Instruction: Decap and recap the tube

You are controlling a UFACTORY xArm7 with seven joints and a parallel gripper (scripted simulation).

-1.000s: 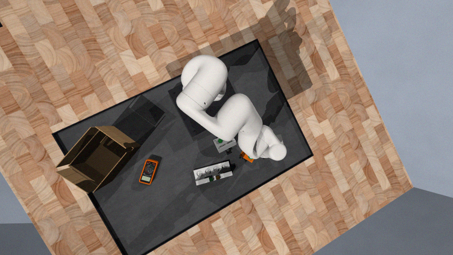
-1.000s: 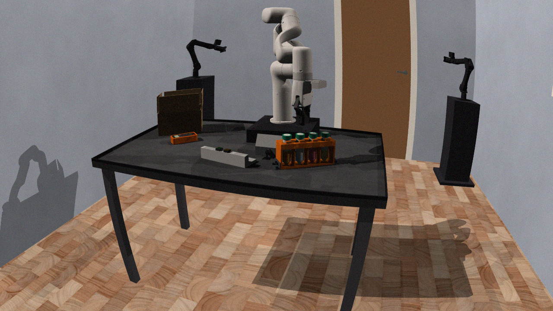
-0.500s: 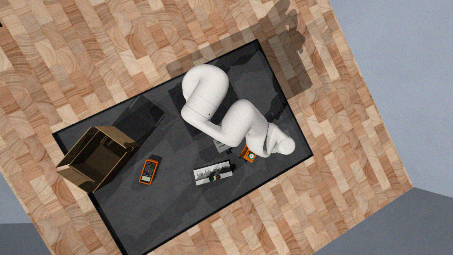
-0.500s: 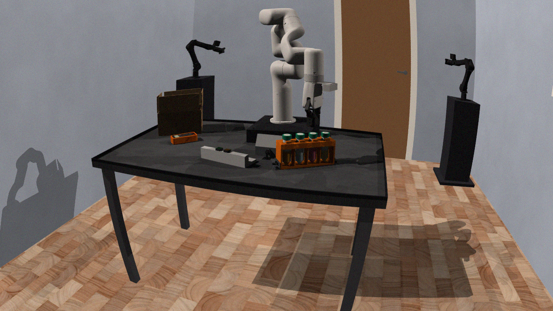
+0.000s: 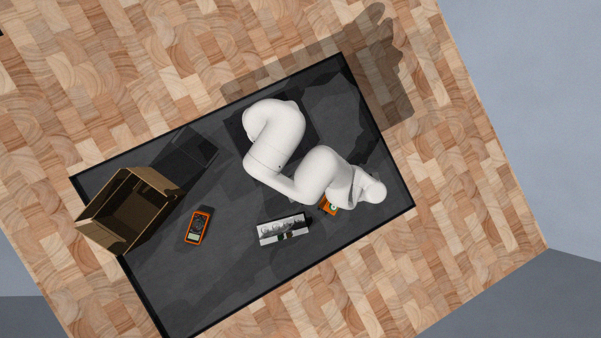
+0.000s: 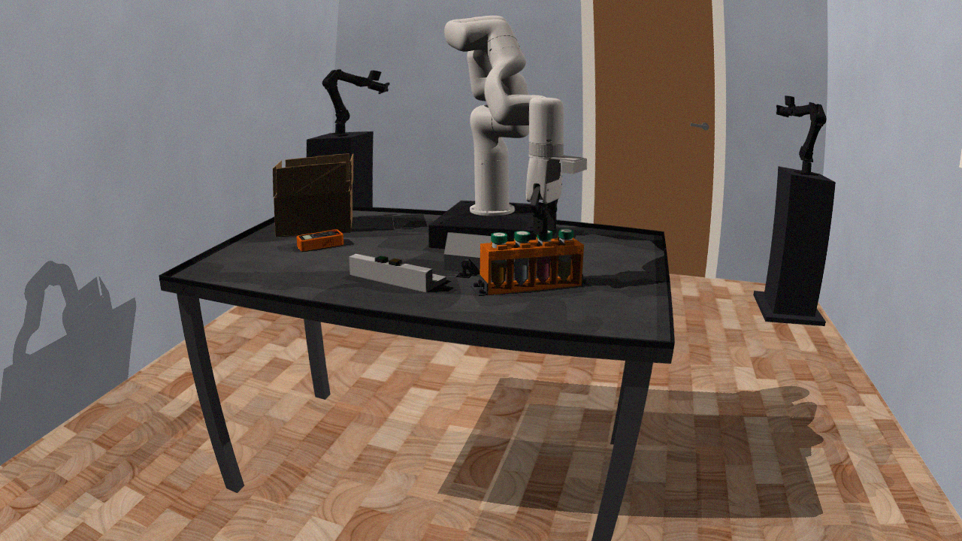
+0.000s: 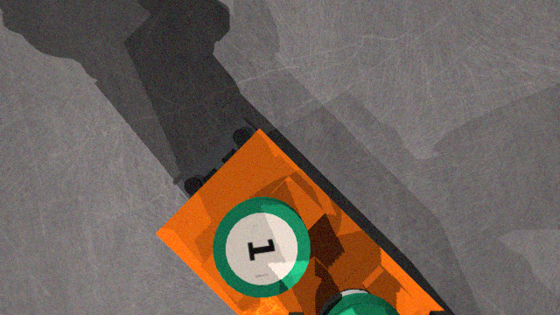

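The orange decapping station [image 6: 531, 264] stands on the black table with four green-capped tubes. My gripper [image 6: 543, 220] hangs straight down just above the cap of tube 2 [image 6: 545, 236], second from the right in this view. Its fingers stand partly open with nothing between them. The wrist view shows the cap of tube 1 [image 7: 262, 247] on its tube and the edge of the cap of tube 2 [image 7: 360, 304] at the bottom; the fingers are out of that view. The white cap tray [image 6: 390, 270] lies left of the rack, its nests empty in the overhead view [image 5: 282, 229].
The grey key housing [image 6: 461, 245] sits behind the rack's left end. An orange multimeter [image 5: 196, 226] and an open cardboard box [image 5: 126, 210] lie at the table's far side. In the overhead view the arm covers most of the rack [image 5: 328, 205].
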